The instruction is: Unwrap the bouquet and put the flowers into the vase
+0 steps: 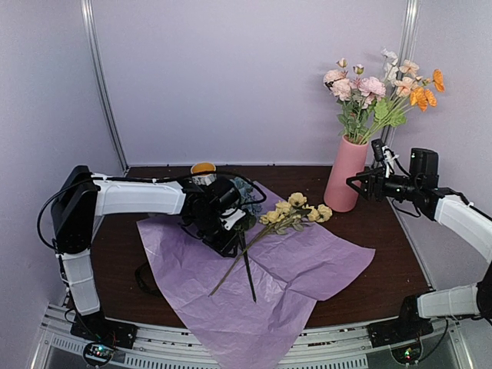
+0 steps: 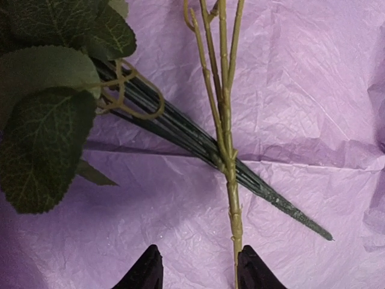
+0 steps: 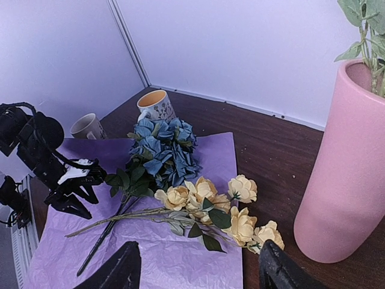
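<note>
Lilac paper (image 1: pixel 307 269) lies spread on the desk (image 1: pixel 384 231), so I am on the flowers: my left tool (image 2: pixel 198 262), parted and empty, hangs over the yellow stem (image 2: pixel 224 120), which I judge needs pinching and carrying to the far-right pink vase (image 1: pixel 345 175), beside my parted, empty right tool (image 3: pixel 198 265).

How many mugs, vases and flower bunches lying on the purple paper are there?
Mugs: 2, orange-lined mug and pale mug
Vases: 1, pink vase
Bunches on the paper: 2, blue bunch and yellow bunch
Total: 5
</note>
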Action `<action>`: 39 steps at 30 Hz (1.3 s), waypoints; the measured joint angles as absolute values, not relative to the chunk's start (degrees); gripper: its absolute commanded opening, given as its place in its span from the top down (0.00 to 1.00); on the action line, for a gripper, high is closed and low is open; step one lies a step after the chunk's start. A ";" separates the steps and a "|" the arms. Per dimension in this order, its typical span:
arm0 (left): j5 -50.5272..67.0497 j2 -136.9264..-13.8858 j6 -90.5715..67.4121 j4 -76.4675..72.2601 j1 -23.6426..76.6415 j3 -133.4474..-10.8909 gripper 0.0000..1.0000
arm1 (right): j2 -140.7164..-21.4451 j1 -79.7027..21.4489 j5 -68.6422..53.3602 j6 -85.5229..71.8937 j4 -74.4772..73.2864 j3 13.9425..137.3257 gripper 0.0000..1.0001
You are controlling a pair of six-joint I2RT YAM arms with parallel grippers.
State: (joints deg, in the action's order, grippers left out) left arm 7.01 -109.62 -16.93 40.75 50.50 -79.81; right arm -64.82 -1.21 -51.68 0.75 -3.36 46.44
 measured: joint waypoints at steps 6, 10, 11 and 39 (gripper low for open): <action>7.03 -113.30 -14.52 42.72 51.68 -82.74 0.52 | -65.49 -1.21 -51.72 1.23 -3.20 46.44 0.34; 7.05 -115.33 -14.00 43.27 52.25 -84.18 0.54 | -65.71 -1.21 -51.72 1.23 -3.18 46.44 0.34; 7.05 -115.61 -13.96 43.27 52.34 -84.31 0.54 | -65.71 -1.21 -51.72 1.21 -3.18 46.44 0.34; 6.55 -112.62 -13.65 44.73 53.25 -85.08 1.00 | -66.24 -1.21 -51.75 0.43 -3.18 46.46 0.34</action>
